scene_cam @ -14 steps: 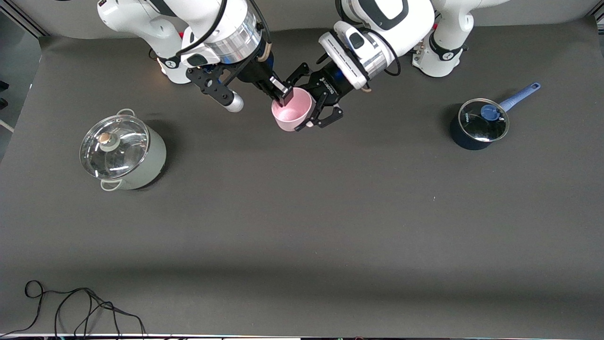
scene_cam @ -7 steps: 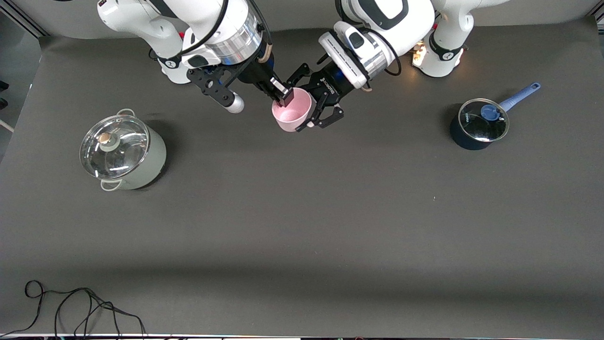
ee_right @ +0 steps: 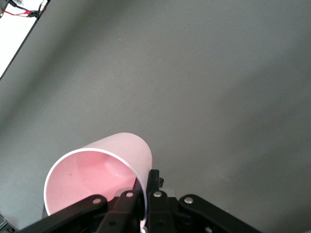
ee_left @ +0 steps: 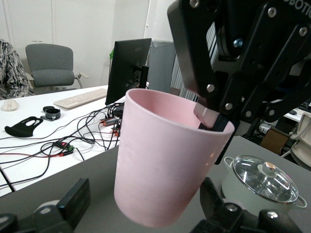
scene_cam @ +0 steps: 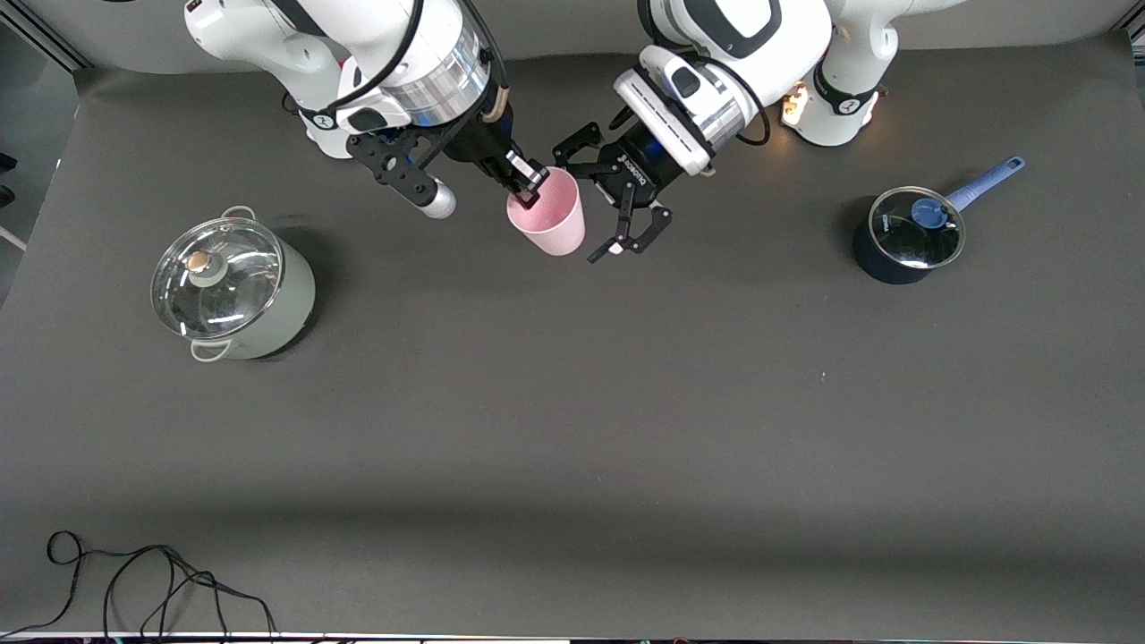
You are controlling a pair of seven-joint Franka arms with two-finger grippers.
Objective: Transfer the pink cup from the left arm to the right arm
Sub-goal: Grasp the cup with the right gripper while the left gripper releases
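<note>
Above the dark table [scene_cam: 572, 429], toward the robots' bases, the right arm [scene_cam: 394, 54] and left arm [scene_cam: 742, 45] meet in mid-air. Right gripper [scene_cam: 528, 179] pinches the rim of the pink cup [scene_cam: 547, 213], one finger inside, one outside, holding it clear of the table. Left gripper [scene_cam: 617, 206], just beside the cup, stands wide open, touching nothing

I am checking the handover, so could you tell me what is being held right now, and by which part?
The right gripper holds the pink cup by its rim, pinching the wall at the lip. The left gripper stands open beside the cup, holding nothing.
</note>
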